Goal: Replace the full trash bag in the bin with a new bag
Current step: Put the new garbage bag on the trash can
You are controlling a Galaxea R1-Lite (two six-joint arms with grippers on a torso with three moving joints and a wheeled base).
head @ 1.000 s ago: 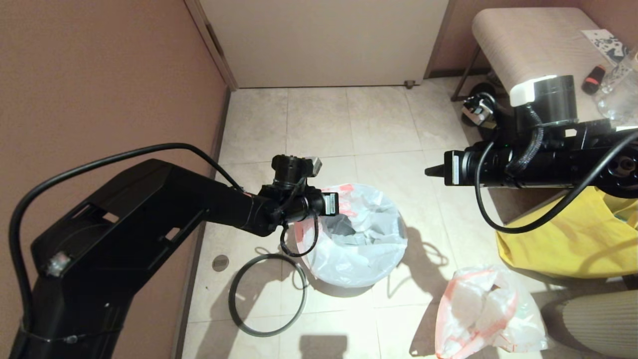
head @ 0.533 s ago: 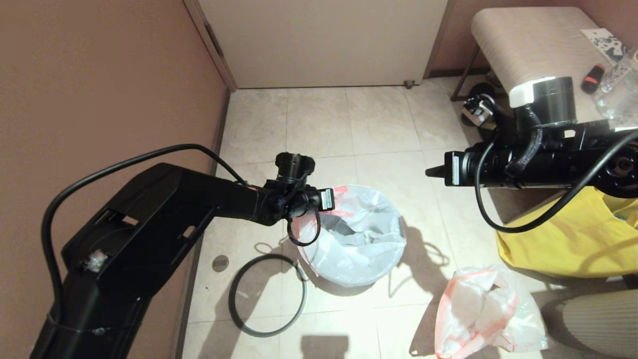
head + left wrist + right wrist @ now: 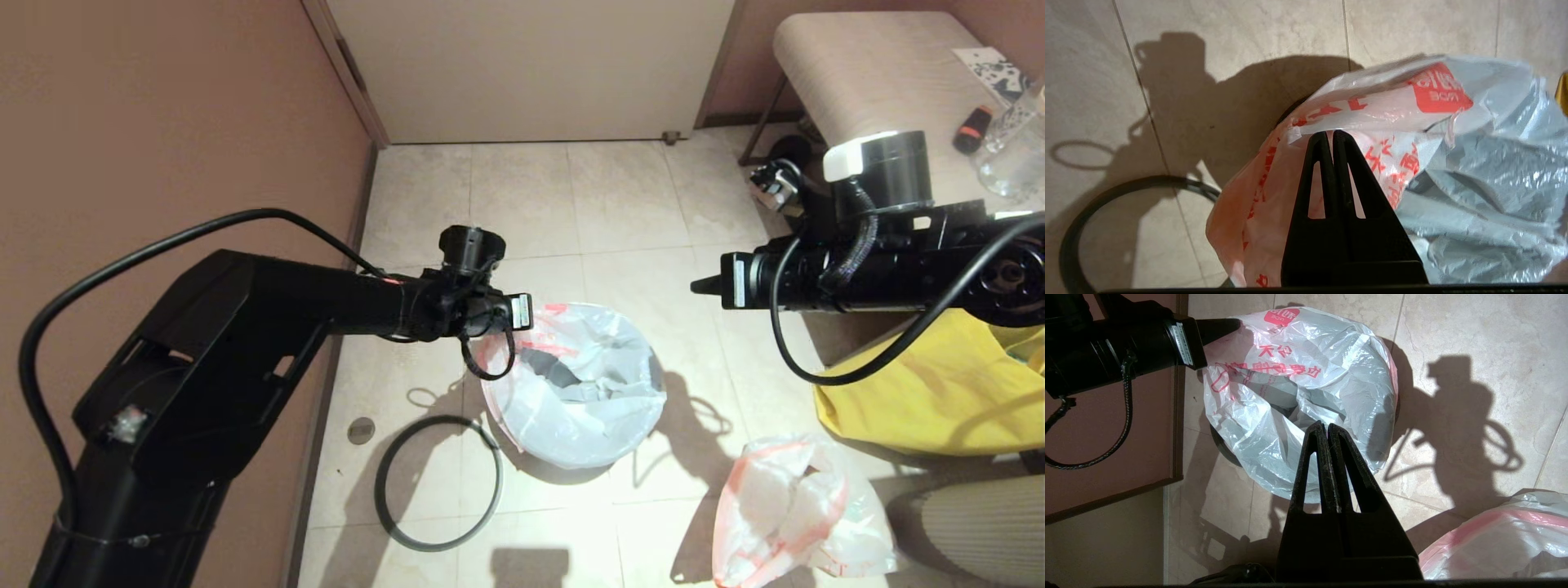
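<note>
Left gripper (image 3: pixel 1333 134) jaws closed, empty, nudging new bag (image 3: pixel 584 384) hem at bin's ten o'clock to seat it. Right gripper (image 3: pixel 1327 428) jaws closed, idle above.

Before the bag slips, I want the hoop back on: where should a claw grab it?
The grey hoop rim lies flat on the floor left of the bin. Probably pinch the thin band from above, one finger inside the ring, on the arc nearest the new bag, using the left claw.
</note>
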